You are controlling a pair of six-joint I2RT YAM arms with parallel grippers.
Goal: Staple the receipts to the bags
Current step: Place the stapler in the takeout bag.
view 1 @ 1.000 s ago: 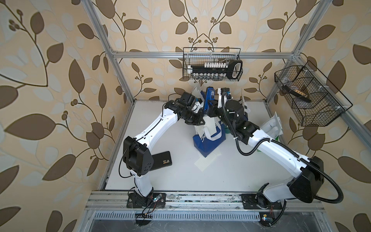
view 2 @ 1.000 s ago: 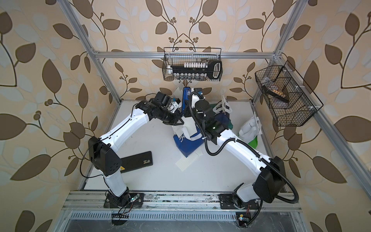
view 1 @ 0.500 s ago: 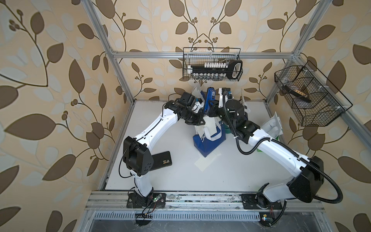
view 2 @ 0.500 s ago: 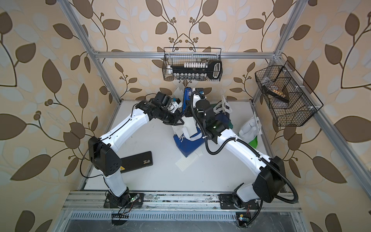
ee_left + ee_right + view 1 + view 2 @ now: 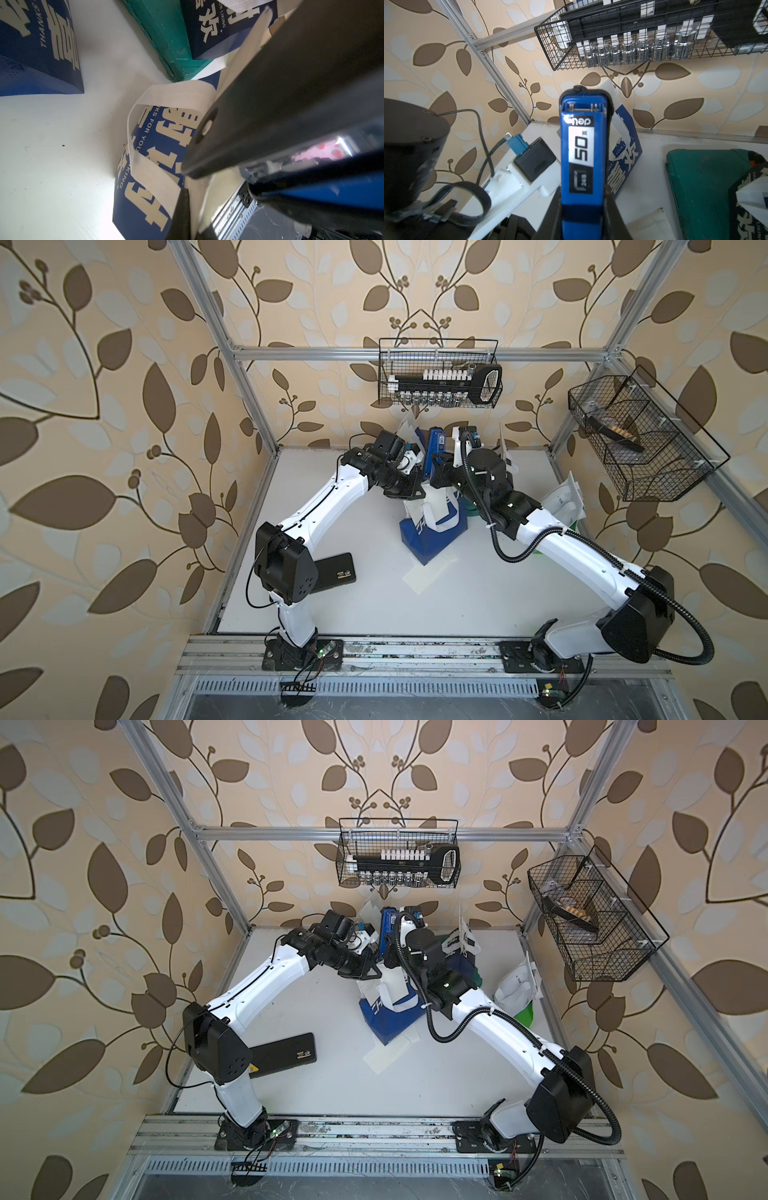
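One blue bag had the left gripper pinched tight on its top edge, while the right gripper clamped a blue stapler close beside it.

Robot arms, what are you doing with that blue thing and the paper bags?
The right gripper holds a blue stapler. The left gripper is pinched shut at the top of the blue-and-white bag, right beside the stapler. Loose receipts lie on the table by the bag.
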